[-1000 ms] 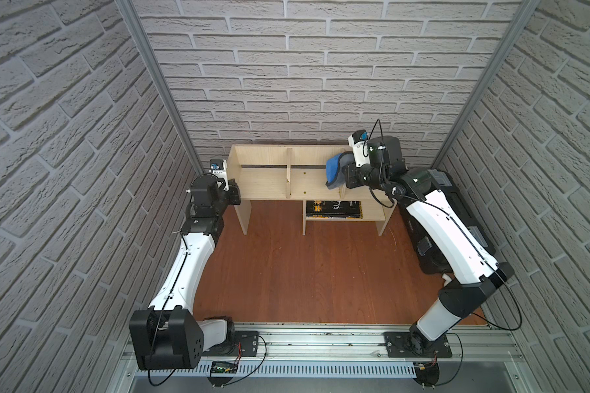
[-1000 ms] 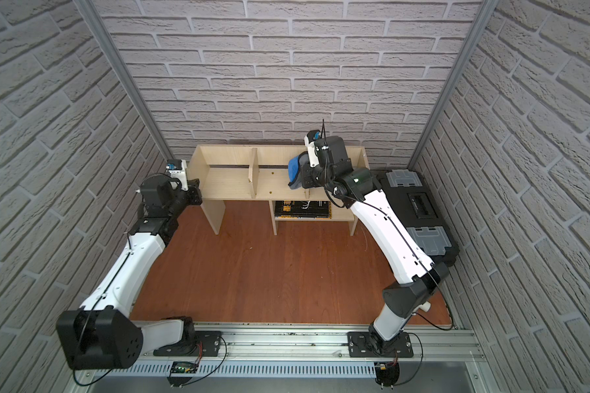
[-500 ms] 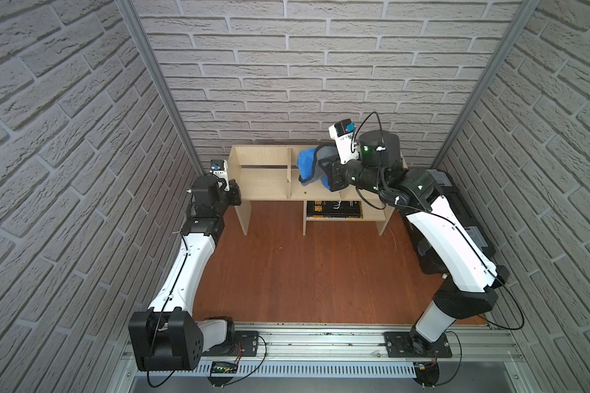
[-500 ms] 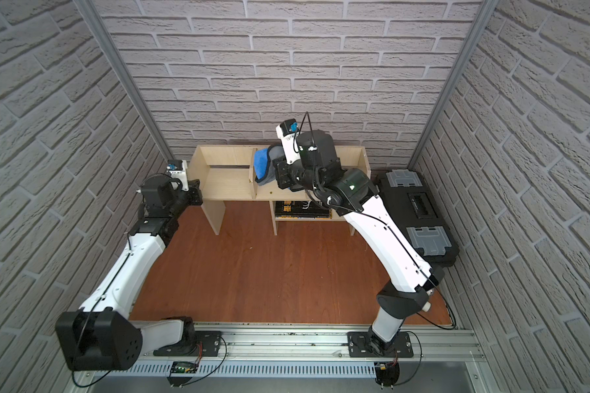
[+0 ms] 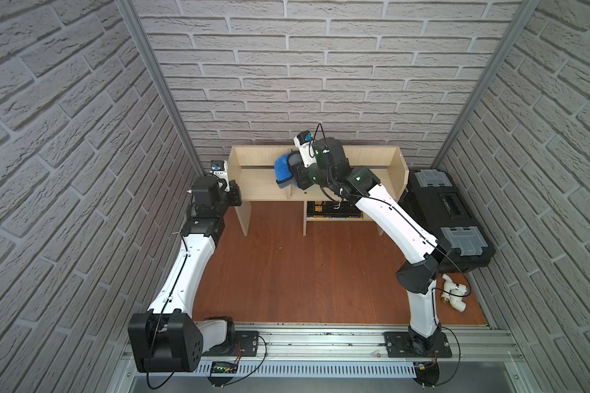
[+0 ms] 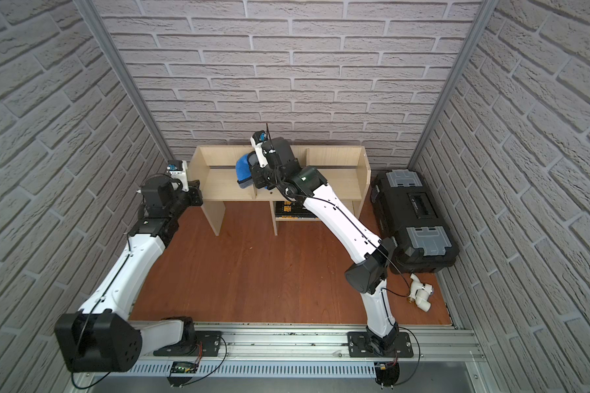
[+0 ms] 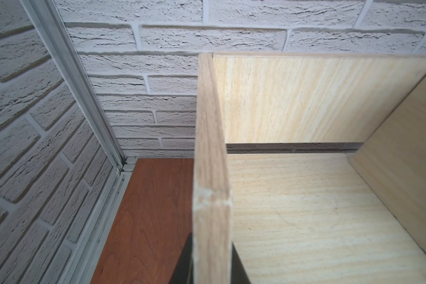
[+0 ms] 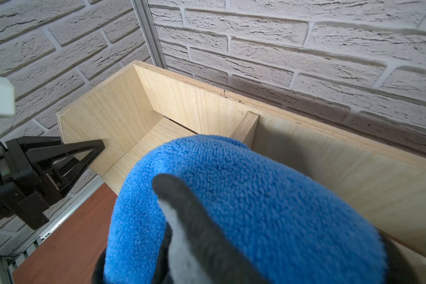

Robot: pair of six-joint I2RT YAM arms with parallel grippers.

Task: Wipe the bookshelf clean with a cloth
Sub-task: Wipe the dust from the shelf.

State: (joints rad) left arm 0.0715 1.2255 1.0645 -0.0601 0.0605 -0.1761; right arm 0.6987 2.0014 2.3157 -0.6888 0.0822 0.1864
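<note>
While the left pincer (image 5: 235, 196) grips the left side panel (image 7: 210, 147) of the bookshelf (image 5: 259, 180), the right pincer (image 5: 293, 172) is closed on the cloth (image 5: 282, 168), blue side outward, at the left divider (image 5: 288, 192) over the shelf board.

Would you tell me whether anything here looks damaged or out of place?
The bookshelf side panel that the left gripper clamps has a pale chip on its edge. A white pipe fitting lies loose on the floor beside the toolbox.
</note>
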